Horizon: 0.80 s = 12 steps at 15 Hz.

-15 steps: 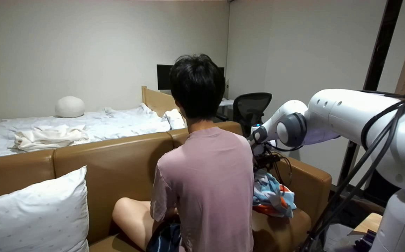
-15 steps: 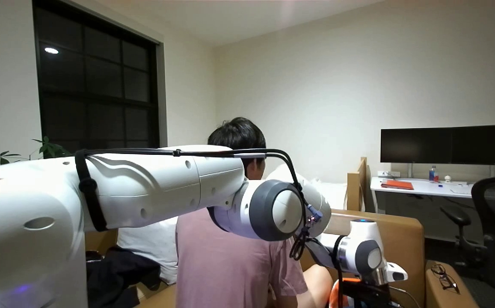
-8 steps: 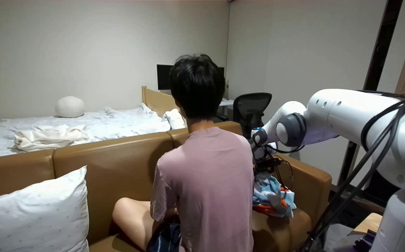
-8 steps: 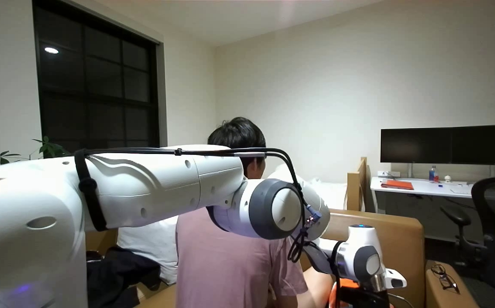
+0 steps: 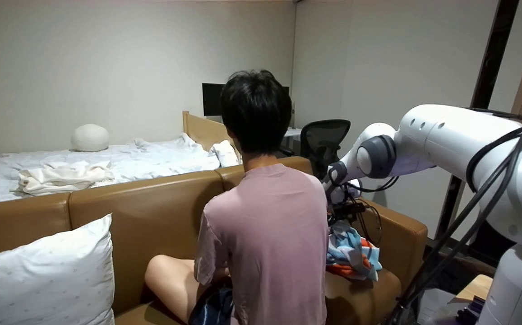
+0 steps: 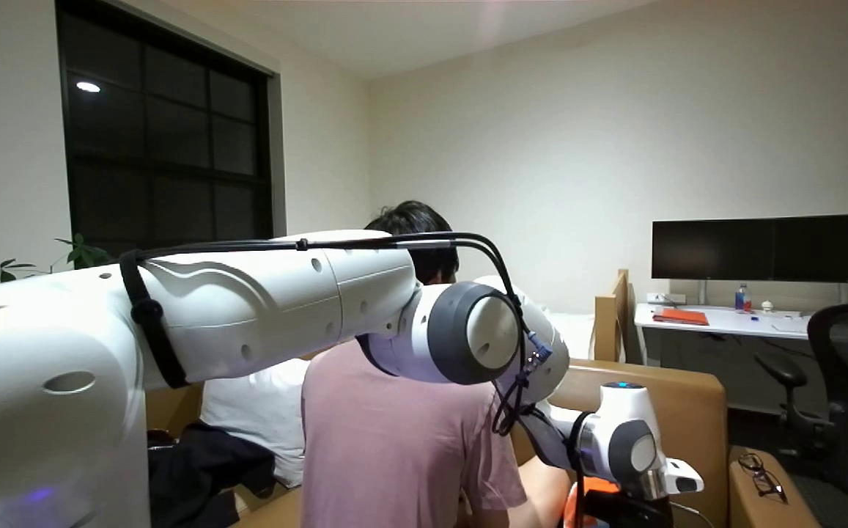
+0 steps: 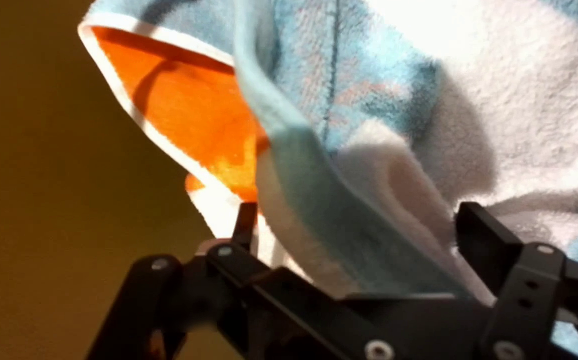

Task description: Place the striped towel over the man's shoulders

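The pincer (image 7: 356,210) stands spread, a raised teal-edged fold (image 7: 338,215) of the striped towel (image 7: 418,150) between its fingers (image 7: 488,242). The towel (image 5: 353,255) lies on the sofa (image 5: 143,221), lower right in an exterior view, beside the man (image 5: 265,234). I'd judge it light and floppy, best pinched at that fold.

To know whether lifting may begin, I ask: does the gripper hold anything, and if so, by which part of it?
Nothing is held: the gripper stands open, and a teal-edged fold of the striped towel runs between its spread jaws, unclamped.
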### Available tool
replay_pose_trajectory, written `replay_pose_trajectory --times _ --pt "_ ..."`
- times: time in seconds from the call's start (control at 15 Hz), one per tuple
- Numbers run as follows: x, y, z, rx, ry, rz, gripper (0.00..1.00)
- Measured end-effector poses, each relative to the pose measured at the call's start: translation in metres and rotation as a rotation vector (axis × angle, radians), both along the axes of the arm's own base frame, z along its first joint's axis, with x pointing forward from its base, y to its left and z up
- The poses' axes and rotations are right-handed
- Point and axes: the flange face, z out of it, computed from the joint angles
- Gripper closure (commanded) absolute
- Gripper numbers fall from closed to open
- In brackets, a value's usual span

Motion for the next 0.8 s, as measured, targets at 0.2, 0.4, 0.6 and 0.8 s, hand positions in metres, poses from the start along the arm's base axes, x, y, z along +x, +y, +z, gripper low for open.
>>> replay_pose_trajectory --times 0.2,0.4,0.6,0.8 --pt "-0.009 -0.005 0.006 -0.004 -0.015 -0.011 0.00" --pt "-0.017 -0.005 0.011 -0.001 -0.013 -0.018 0.00" --pt "-0.024 -0.005 0.021 -0.004 -0.028 -0.023 0.00" --pt "-0.031 -0.005 0.032 -0.003 -0.032 -0.031 0.00"
